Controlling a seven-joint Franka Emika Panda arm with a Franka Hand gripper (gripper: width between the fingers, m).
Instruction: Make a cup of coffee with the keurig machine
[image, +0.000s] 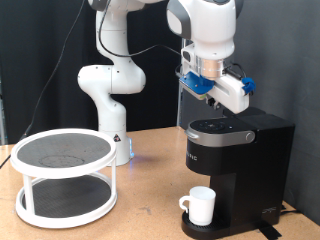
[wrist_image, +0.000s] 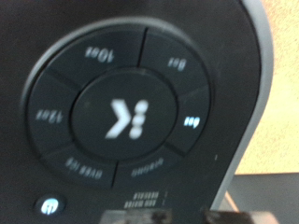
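Observation:
The black keurig machine (image: 235, 155) stands at the exterior view's right with its lid down. The white cup (image: 200, 205) sits on its round drip base, under the spout, handle to the exterior view's left. My gripper (image: 206, 106) hangs just above the machine's lid, fingers pointing down and close together, holding nothing. The wrist view is filled by the machine's top (wrist_image: 140, 112): a ring of size buttons around a centre button with a white K mark (wrist_image: 124, 119). One ring button glows blue (wrist_image: 192, 121). My fingertips (wrist_image: 149, 217) show blurred at the frame's edge.
A white two-tier round rack (image: 65, 175) with dark shelves stands at the exterior view's left on the wooden table (image: 150, 215). The arm's white base (image: 108, 100) is behind it. A black curtain forms the backdrop.

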